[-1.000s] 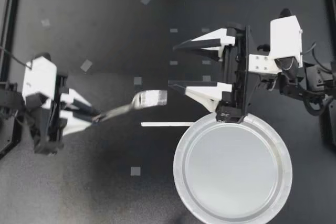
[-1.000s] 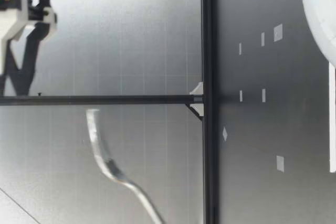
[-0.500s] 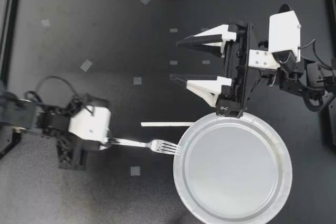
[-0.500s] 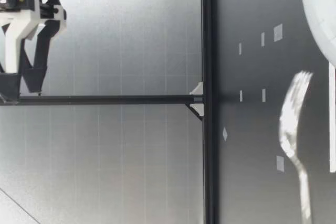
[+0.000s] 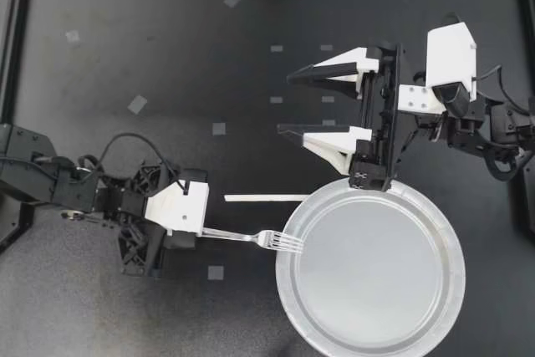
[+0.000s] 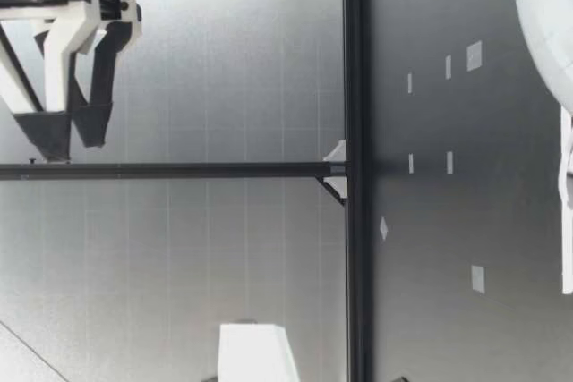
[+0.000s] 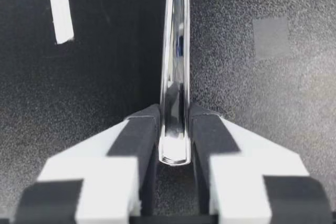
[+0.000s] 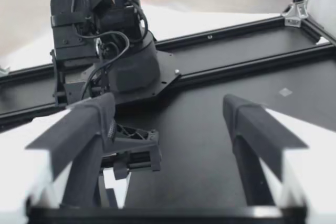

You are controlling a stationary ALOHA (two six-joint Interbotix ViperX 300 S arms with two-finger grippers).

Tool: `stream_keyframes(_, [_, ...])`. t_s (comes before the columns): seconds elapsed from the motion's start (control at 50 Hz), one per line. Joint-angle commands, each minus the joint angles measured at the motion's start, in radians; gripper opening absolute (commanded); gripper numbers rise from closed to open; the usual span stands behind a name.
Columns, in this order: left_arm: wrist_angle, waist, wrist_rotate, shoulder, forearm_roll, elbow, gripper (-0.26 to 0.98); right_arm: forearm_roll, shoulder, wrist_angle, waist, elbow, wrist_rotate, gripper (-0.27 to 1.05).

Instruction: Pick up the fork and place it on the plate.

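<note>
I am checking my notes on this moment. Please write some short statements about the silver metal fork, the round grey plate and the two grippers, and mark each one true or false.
1. The left gripper is shut on the handle of the silver metal fork. True.
2. The right gripper is shut on the round grey plate. False: it is open and holds nothing.
3. The fork's tines reach over the plate's rim. True.
4. The fork lies across the middle of the plate. False: only its tines are at the rim.

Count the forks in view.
1. The shiny silver metal fork is held by my left gripper, tines over the rim of the round grey plate. No others show.
</note>
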Motion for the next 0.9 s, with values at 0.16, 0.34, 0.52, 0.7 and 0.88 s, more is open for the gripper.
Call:
stream_keyframes(0.16, [0.054,-0.003,0.002,-0.003,-0.005,-0.031,0.1,0.0,-0.017,-0.009,-0.006,-0.012,0.003,0.77])
stream_keyframes(0.34, [0.133,-0.003,0.011,0.014,-0.005,-0.064,0.1,0.0,-0.012,-0.02,-0.006,-0.011,0.003,0.77])
stream_keyframes(0.52, [0.112,-0.003,0.005,0.014,-0.005,-0.072,0.1,0.0,-0.011,-0.023,-0.006,-0.011,0.005,0.77])
stream_keyframes(0.7, [0.109,-0.003,-0.002,0.014,-0.008,-0.075,0.12,0.0,-0.011,-0.023,-0.006,-0.011,0.005,0.77])
stream_keyframes(0.88, [0.107,-0.003,0.0,0.014,-0.009,-0.081,0.24,0.0,-0.014,-0.02,-0.006,-0.011,0.005,0.77])
